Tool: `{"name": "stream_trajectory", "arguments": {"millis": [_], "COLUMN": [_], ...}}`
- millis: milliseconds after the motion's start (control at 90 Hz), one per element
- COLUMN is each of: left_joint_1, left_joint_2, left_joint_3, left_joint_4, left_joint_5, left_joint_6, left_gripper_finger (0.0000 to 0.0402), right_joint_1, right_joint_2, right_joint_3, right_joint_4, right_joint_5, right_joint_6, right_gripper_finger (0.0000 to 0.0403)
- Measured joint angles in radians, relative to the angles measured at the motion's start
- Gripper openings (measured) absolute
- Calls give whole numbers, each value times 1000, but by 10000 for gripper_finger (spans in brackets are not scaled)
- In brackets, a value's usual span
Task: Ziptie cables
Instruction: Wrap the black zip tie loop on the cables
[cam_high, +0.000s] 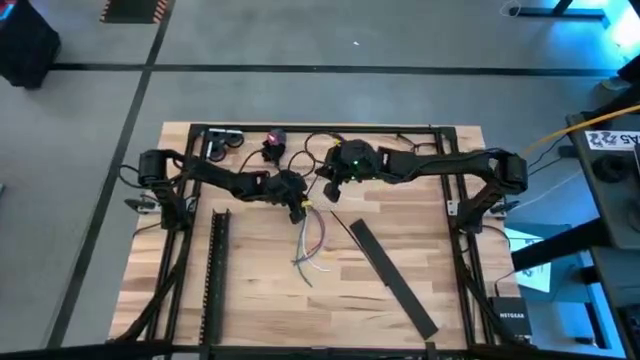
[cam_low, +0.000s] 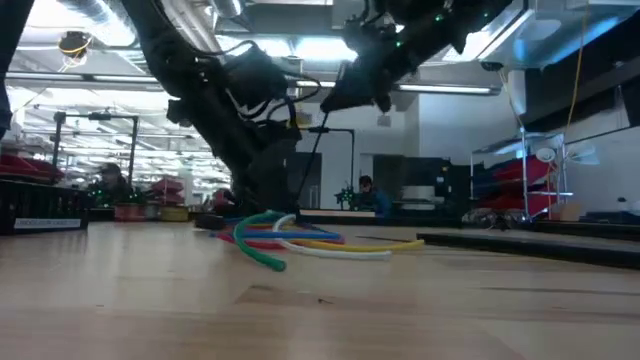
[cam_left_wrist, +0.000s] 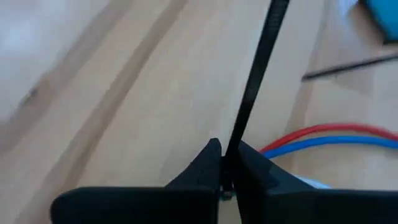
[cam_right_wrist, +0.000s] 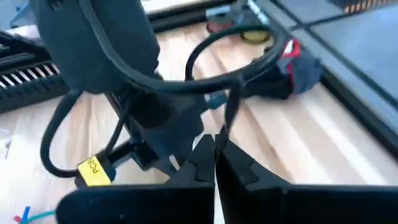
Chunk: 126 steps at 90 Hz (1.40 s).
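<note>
Left gripper (cam_left_wrist: 227, 168) pinches a black zip tie (cam_left_wrist: 258, 74) just at 12 o'clock of the cables (cam_high: 313, 248); right gripper (cam_right_wrist: 214, 155) clamps its other end.

Table (cam_high: 260, 290): you had pale wood in glued strips, smooth, faint sheen.
Cables (cam_low: 300, 243): you saw smooth plastic sleeving, slightly glossy, in red, blue, green, yellow and white.
Zip tie (cam_left_wrist: 258, 68): your left gripper (cam_left_wrist: 225, 163) pinched a thin black plastic strip, semi-matt.
Left gripper fingers (cam_left_wrist: 202, 165): matt black plastic.
Right gripper (cam_right_wrist: 214, 155): matt black plastic, as you saw it.
Flat black bar (cam_high: 392, 278): matt dark finish; material unclear.
</note>
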Motion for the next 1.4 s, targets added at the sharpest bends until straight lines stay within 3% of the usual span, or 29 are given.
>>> {"name": "stream_trajectory", "arguments": {"millis": [267, 367, 500, 700, 900, 1167, 1278, 1400], "left_joint_1": [-7, 10, 28, 62, 111, 145, 147, 156], "left_joint_2": [-2, -35, -141, -306, -341, -298, -297, -297], "left_joint_3": [-2, 32, 88, 138, 138, 138, 138, 139], "left_joint_4": [24, -50, -199, -260, -239, -247, -273, -301], "left_joint_5": [11, 59, 104, 96, 98, 190, 203, 214], "left_joint_6": [27, 30, 83, 245, 263, 296, 313, 320], "left_gripper_finger": [44, 71, 114, 153, 159, 146, 146, 145], "right_joint_1": [-18, -18, -20, -21, -20, -19, -36, -63], "right_joint_2": [-53, -48, -51, -50, -49, -48, -30, 0], "right_joint_3": [2, 5, 13, 11, 10, 9, 9, 8], "right_joint_4": [-79, -86, -60, -58, -57, -55, -97, -224], "right_joint_5": [-9, -17, -16, -55, -81, -53, -16, -65], "right_joint_6": [-38, -37, -42, -62, -72, -4, 177, 284], "right_gripper_finger": [0, 0, 0, 0, 0, 3, 29, 95]}}
